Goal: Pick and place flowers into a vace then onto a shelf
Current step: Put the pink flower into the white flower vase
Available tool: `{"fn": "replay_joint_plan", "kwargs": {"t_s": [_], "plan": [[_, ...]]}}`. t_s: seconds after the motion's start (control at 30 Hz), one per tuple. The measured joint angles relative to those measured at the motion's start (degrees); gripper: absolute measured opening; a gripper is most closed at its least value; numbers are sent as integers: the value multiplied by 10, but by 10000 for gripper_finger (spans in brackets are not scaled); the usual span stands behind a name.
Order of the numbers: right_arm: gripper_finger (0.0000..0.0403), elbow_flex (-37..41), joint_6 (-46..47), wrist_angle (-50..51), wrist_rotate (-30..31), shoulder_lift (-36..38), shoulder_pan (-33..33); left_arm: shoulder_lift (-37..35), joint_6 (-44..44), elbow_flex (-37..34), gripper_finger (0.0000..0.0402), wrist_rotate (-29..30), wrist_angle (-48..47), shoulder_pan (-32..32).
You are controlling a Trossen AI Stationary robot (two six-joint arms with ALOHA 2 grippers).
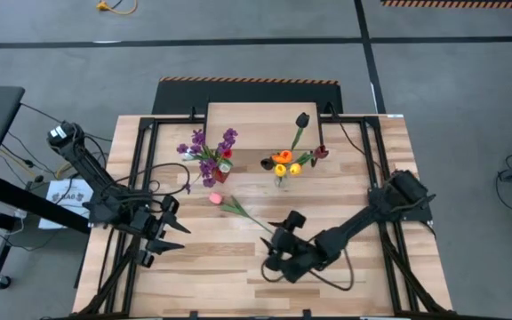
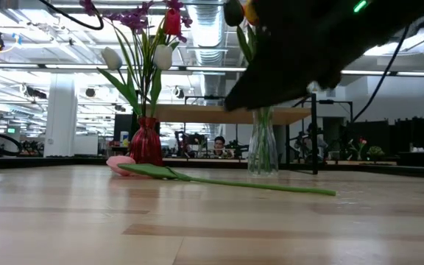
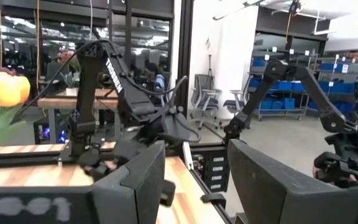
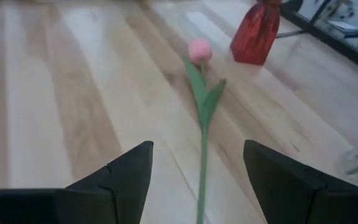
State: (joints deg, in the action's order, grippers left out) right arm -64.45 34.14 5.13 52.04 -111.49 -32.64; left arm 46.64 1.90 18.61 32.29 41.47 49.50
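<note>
Mostly we are done filling: the red vase point(image 1: 220, 174) and the clear glass vase point(image 1: 280, 180) both hold flowers, and one pink tulip point(image 1: 236, 210) lies flat on the table in front of them. Our right gripper point(image 1: 279, 250) hovers released over its stem end — bare planks all round. Our left gripper point(image 1: 156, 233) waits, fingers apart. The shelf point(image 1: 258, 117) is bare.

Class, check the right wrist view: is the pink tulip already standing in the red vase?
No. The pink tulip lies flat on the table, beside the red vase, its stem running between the right gripper's open fingers.
</note>
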Motion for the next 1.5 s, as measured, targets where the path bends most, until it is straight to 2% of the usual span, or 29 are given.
{"fn": "replay_joint_plan", "kwargs": {"t_s": [0.3, 0.57, 0.87, 1.1, 1.3, 1.5], "plan": [[246, 0, -56, -139, -12, -86, 59, 22, -8, 0, 167, -1, 1, 0], [246, 0, -111, -244, -87, -125, 95, 22, -7, 0, 167, -1, 5, 0], [246, 0, -122, -238, -107, -126, 132, 22, -8, 0, 167, -2, 4, 0], [243, 0, -122, -227, -188, -126, 165, 22, -8, 0, 167, -2, 4, 0], [212, -3, -88, -196, -211, -129, 182, 22, -12, 0, 167, -2, 0, 0], [141, -7, -52, -208, -213, -160, 190, 22, -22, 0, 167, -2, 0, 0]]}}
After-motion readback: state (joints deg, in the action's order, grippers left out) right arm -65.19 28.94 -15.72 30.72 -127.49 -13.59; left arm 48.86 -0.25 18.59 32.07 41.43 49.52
